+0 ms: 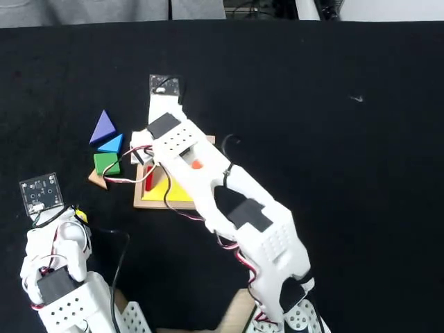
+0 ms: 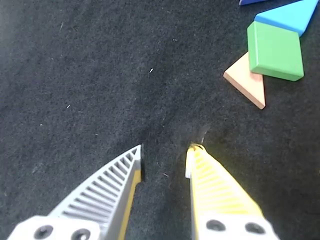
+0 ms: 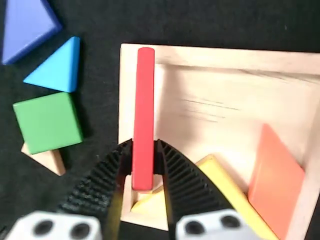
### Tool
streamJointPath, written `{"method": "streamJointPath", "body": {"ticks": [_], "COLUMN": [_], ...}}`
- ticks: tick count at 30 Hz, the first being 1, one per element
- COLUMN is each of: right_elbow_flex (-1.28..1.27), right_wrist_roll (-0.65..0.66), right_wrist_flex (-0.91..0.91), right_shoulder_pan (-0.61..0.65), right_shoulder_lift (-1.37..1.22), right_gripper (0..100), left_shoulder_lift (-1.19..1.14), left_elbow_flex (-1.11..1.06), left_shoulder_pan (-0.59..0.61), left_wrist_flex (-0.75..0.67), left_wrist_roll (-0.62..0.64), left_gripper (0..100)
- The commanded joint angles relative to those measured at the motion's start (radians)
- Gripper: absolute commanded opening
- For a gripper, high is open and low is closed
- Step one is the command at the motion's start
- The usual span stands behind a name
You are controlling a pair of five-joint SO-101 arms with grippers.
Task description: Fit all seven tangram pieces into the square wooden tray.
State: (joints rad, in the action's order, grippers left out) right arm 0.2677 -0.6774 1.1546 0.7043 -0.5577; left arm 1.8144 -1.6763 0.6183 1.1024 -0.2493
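Observation:
My right gripper point(image 3: 143, 146) is shut on a red piece point(image 3: 145, 115) that stands on its edge along one inner wall of the square wooden tray point(image 3: 220, 56). A yellow piece point(image 3: 220, 175) and an orange piece point(image 3: 275, 185) lie inside the tray. Outside it on the cloth sit a purple triangle point(image 3: 25, 25), a light blue triangle point(image 3: 55, 67), a green square point(image 3: 47, 122) and a tan triangle point(image 3: 45, 159) partly under the square. My left gripper point(image 2: 165, 150) hangs open over bare cloth, short of the green square point(image 2: 275, 50) and tan triangle point(image 2: 247, 82).
In the high view the right arm point(image 1: 229, 208) stretches over the tray point(image 1: 149, 202) and hides much of it. The left arm point(image 1: 59, 250) sits at the near left corner. Black cloth covers the table, with free room to the right and far side.

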Motion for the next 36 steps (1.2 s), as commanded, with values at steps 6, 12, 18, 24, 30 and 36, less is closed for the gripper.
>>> {"method": "streamJointPath", "body": {"ticks": [6,12,18,24,30,36], "right_elbow_flex": [0.062,0.133,0.200,0.288,0.315,0.317], "right_wrist_roll": [-0.009,-0.005,-0.005,-0.003,-0.003,0.000], "right_wrist_flex": [-0.020,-0.012,0.035,0.138,0.181,0.216], "right_shoulder_pan": [0.015,0.015,0.017,0.015,0.014,0.011], "right_shoulder_lift": [0.005,-0.048,-0.102,-0.122,-0.140,-0.136], "right_gripper": [1.1,1.1,1.1,3.6,14.4,14.5], "left_shoulder_lift": [0.008,0.008,0.008,0.008,0.008,0.008], "left_elbow_flex": [-0.008,-0.008,-0.008,-0.008,-0.008,-0.008], "left_shoulder_pan": [-0.012,-0.012,-0.010,-0.010,-0.010,-0.010], "left_wrist_flex": [-0.018,-0.018,-0.018,-0.018,-0.018,-0.018], "left_wrist_roll": [-0.011,-0.011,-0.011,-0.011,-0.011,-0.011], "left_gripper": [16,16,16,16,16,16]}}
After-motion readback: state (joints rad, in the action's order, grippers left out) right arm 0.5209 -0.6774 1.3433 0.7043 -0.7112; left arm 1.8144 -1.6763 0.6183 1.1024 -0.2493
